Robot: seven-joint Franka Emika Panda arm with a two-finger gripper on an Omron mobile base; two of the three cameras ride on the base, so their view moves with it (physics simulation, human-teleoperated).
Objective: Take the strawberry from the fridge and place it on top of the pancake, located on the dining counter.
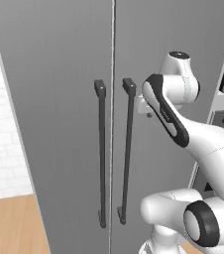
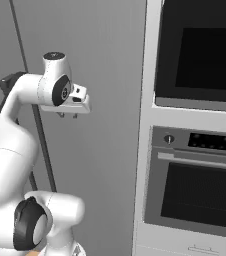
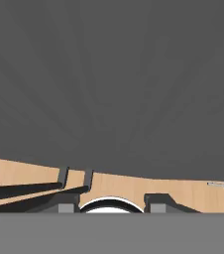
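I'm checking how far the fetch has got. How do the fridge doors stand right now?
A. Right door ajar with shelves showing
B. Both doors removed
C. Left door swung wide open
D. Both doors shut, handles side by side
D: the fridge shows two flat grey doors meeting at one narrow seam, with both dark bar handles upright side by side and no shelves showing; the claw hangs in front of the right door.

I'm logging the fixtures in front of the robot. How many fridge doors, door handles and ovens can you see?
Fridge doors: 2, left and right, both shut.
Door handles: 2, left and right.
Ovens: 2, upper and lower.
Total: 6
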